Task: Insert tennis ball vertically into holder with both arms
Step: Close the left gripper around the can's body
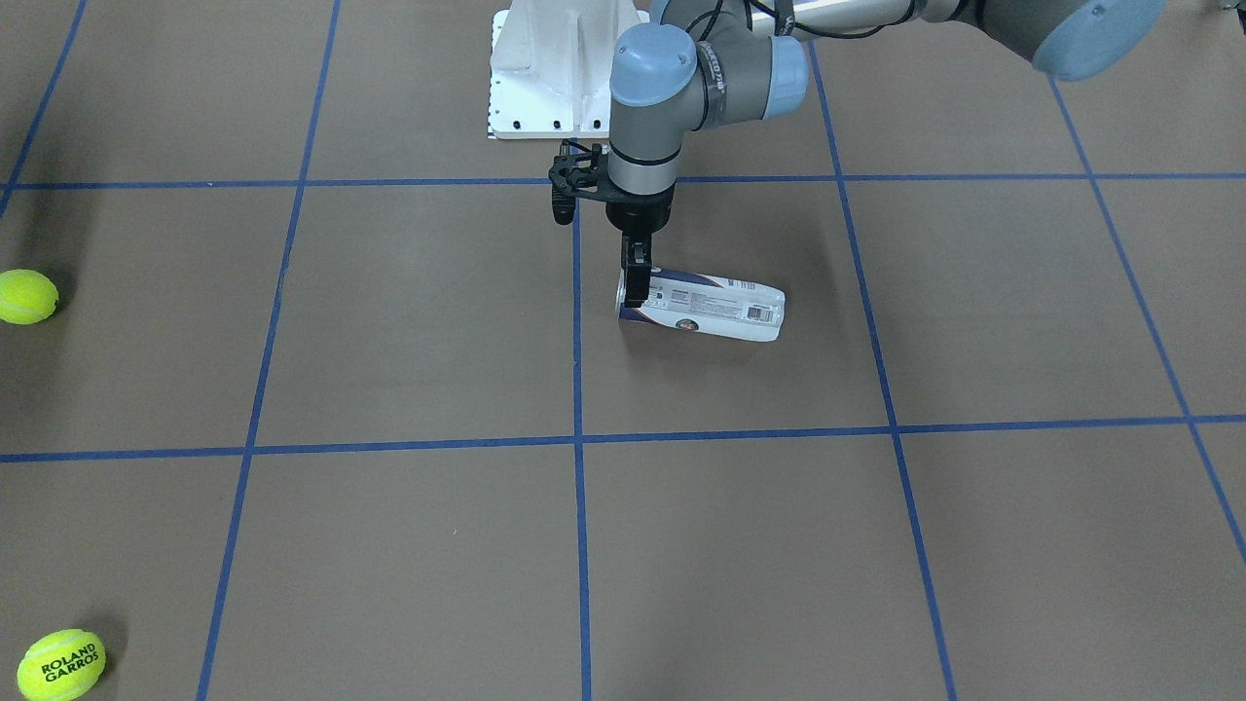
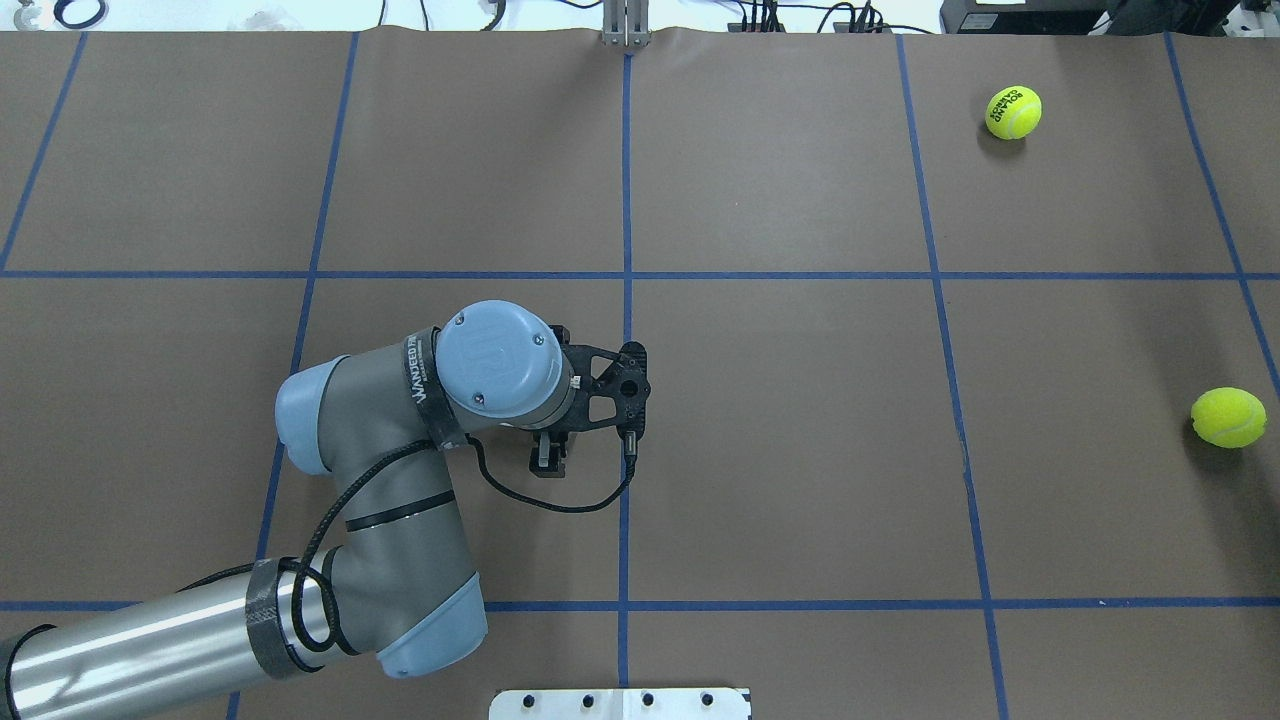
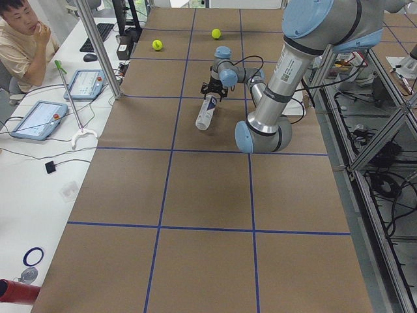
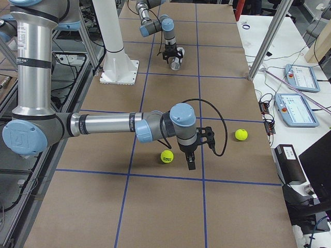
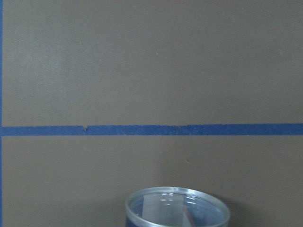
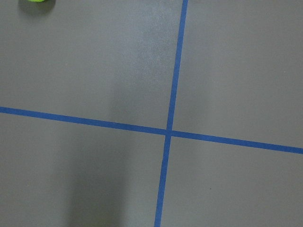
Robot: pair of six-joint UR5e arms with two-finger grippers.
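The holder, a clear tube with a white and navy label, lies on its side near the table's middle, open end toward the centre line. My left gripper points down at that open end and is wide open. In the overhead view the left wrist hides the tube and only a fingertip shows. The left wrist view shows the open rim. Two yellow tennis balls lie at the far right. My right gripper hangs just beside the nearer ball; I cannot tell whether it is open or shut.
The white pedestal base stands at the robot's edge of the table, behind the holder. Blue tape lines divide the brown table. A person sits at a side desk with tablets.
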